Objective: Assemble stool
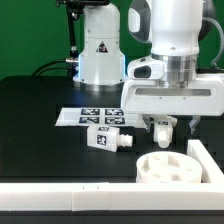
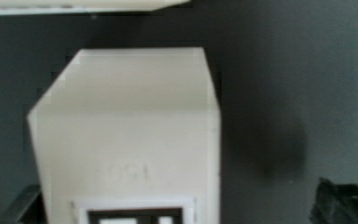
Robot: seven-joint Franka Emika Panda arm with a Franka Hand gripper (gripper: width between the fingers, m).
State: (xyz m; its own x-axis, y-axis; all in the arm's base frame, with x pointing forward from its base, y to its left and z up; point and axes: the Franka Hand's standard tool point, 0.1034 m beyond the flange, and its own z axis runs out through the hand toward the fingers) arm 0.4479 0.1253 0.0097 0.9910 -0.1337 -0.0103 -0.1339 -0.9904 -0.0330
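The pincer (image 1: pixel 160 134) hangs released, jaws spread wide. In the wrist view one dark fingertip (image 2: pixel 348 200) stands well clear of the leg (image 2: pixel 131 110), a white blocky piece lying between the jaws with its tag toward the fingers. The gap looks uneven, and that is the main risk. If the jaws close off-centre, one finger would probably strike first and push or twist the leg, so it gets pinched crooked or slips out. The round seat (image 1: pixel 165 166) sits just beside the pincer on the near side, close enough that a low sweep could knock it. A second leg (image 1: pixel 108 138) lies on the black table (image 1: pixel 40 130) toward the exterior view's left, near the marker board (image 1: pixel 92 116), and is not in the way. In the exterior view the leg under the pincer can be seen between the fingers, and it sits on the table. The wrist view is blurred, cuts off the leg's tag and barely shows the other finger.
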